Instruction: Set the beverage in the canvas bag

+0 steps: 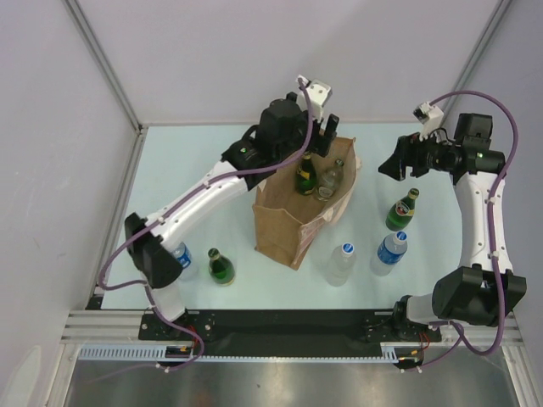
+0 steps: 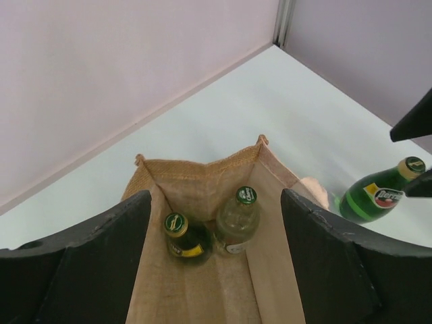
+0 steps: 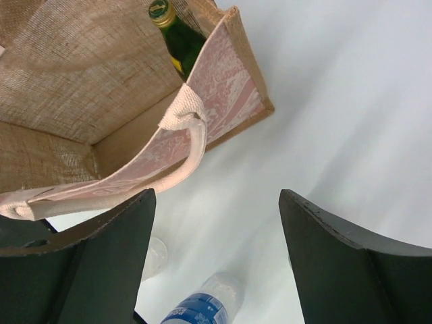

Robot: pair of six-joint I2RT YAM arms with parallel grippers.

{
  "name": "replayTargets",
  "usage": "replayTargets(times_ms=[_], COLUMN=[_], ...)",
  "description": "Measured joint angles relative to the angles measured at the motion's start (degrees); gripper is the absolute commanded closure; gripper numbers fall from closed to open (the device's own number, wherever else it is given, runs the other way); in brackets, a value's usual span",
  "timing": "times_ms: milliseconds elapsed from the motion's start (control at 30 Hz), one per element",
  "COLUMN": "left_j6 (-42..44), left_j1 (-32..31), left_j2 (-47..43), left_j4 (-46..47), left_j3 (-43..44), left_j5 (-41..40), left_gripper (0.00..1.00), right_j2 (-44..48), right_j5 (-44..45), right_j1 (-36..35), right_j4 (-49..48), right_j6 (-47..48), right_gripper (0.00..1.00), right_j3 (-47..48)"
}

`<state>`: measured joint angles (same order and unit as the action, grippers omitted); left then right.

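The canvas bag [image 1: 284, 222] stands open directly beneath the left gripper [image 2: 216, 202], holding 2 bottles side by side: a dark green bottle [image 2: 185, 239] and a clear bottle [image 2: 236, 219]. That gripper's fingers are spread wide, empty. The right gripper [image 3: 216, 199], beside the bag, also gapes empty; a green bottle [image 1: 401, 210] stands near it.

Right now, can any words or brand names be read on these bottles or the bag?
"Perrier", as far as it reads: red-and-white label of the green bottle outside the canvas bag.
Caps and labels of the dark bottle and clear bottle inside the bag: too small to read.
Blue label of the water bottle: blurred, unreadable.
Bag itself: no readable text.
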<state>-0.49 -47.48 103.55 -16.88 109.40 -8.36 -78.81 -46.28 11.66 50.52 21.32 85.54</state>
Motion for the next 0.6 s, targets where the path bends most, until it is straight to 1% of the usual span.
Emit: replayTargets(times_ms=[133, 233, 300, 333, 367, 467, 600], left_j6=[-0.5, -0.8, -1.0, -1.0, -1.0, -1.0, -1.2], left_j1=[0.0, 0.0, 0.0, 0.0, 0.0, 0.0, 0.9], left_j2=[-6.9, -12.6, -16.3, -18.2, -20.2, -25.4, -30.9], left_j4=[-0.3, -0.6, -0.9, -0.8, -1.0, -1.7, -2.9], left_j3=[-5.7, -11.5, -15.3, -17.3, -19.3, -24.4, -28.9], left_j5=[0.0, -0.3, -1.0, -1.7, -2.3, -5.3, -9.0], left_gripper=[0.16, 0.11, 0.07, 0.03, 0.01, 0.00, 0.00], right_j2=[-0.2, -0.3, -0.3, -0.3, -0.3, -0.1, 0.5], right_j5=[1.4, 4.1, 7.3, 9.2, 11.3, 16.1, 19.8], right_j1=[0.2, 0.7, 1.0, 1.1, 1.2, 1.5, 1.6], right_j4=[1.2, 1.6, 1.5, 1.4, 1.2, 0.8, 0.7], right_j6=[0.2, -0.2, -0.8, -1.2, -1.5, -1.8, -1.8], right_gripper=[0.21, 0.21, 0.22, 0.22, 0.23, 0.25, 0.25], right_j3=[0.3, 0.3, 0.3, 0.3, 0.0, -1.9, -5.8])
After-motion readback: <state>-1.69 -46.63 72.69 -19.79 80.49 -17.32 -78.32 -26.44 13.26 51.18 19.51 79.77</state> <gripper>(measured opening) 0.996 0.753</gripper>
